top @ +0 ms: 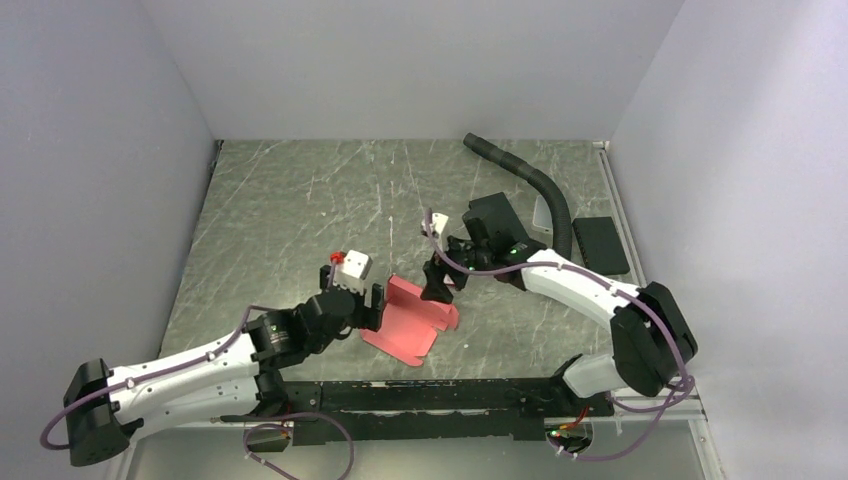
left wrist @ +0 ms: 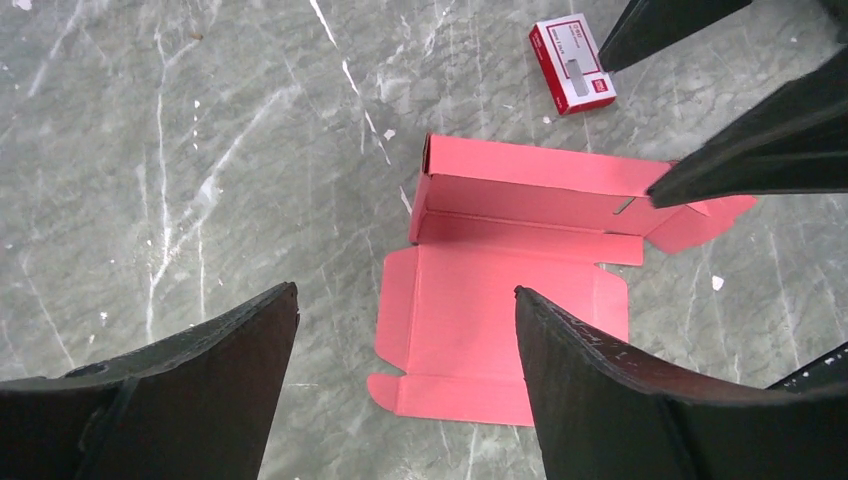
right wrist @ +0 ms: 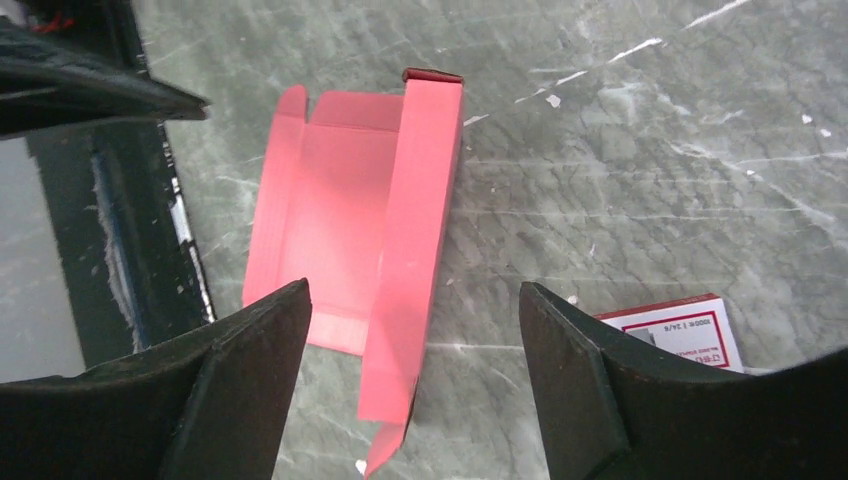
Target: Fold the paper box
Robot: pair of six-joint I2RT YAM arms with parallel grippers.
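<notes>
the thin red-pink die-cut cardboard paper box (top: 410, 322) lies part-folded on the grey marbled tabletop (top: 300, 200) between the two arms, with one long wall standing and its wide flapped panel flat. the left gripper (left wrist: 405, 295) hangs over the box's flat-panel side and the right gripper (right wrist: 412, 288) over its standing-wall side, both with jaws spread wide and holding nothing. the box's long axis runs along that wall, which passes through the gap of the nearer right jaws, while a small red-and-white carton (left wrist: 572, 64) lies just beyond the box's wall side, perhaps in the way.
</notes>
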